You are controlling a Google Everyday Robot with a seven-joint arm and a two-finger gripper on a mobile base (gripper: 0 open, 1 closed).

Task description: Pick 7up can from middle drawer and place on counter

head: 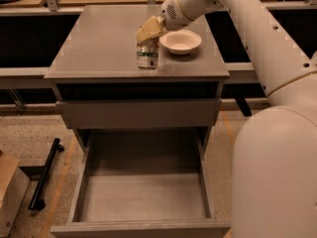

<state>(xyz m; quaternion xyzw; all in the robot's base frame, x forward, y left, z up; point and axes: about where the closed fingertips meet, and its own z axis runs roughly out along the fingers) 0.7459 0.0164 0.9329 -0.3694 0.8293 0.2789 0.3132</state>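
Observation:
The 7up can (147, 55), whitish-silver with green markings, is held upright over the front of the grey counter (99, 43). My gripper (148, 31) is over the can's top with its tan fingers (147, 29) closed on it. My white arm reaches in from the upper right. The middle drawer (143, 195) is pulled out below, and its flat grey bottom is bare.
A white bowl (180, 41) sits on the counter just right of the can. A shut grey drawer front (138, 114) is under the counter's edge. A black bar (43, 175) and a cardboard box (10, 192) lie on the floor at left.

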